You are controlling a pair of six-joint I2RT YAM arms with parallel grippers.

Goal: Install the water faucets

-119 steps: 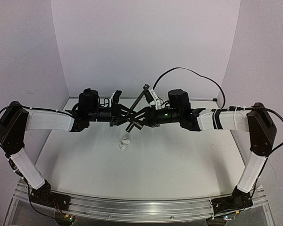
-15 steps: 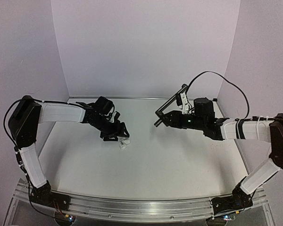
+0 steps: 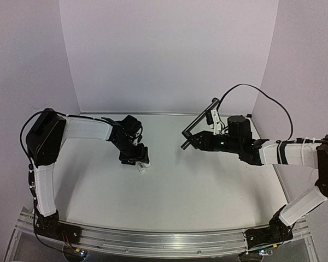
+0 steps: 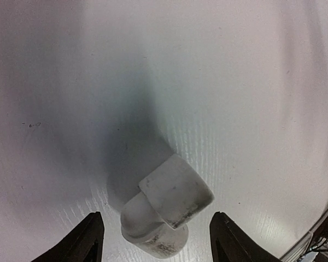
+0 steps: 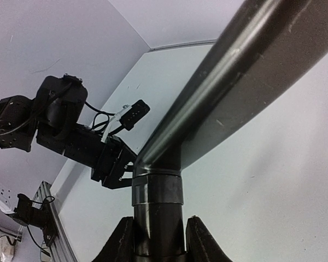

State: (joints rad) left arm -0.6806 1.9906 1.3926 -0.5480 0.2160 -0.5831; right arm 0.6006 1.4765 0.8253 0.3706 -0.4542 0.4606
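Now the left gripper (image 3: 138, 159) has come down over the fitting (image 4: 167, 207).
Half a second ago it stood just beside the white fitting, which lies left of the tabletop's (image 3: 180, 191) centre. It now straddles the fitting, jaws narrower but apart, a finger on either side and no grip yet visible. The right gripper (image 5: 156, 245) has barely moved. It is clamped on the short end of the black faucet (image 3: 199, 117), held in the air over the right rear of the tabletop, well apart from the fitting. Judging by this, picking up the fitting comes next, and joining it to the faucet is not yet done.
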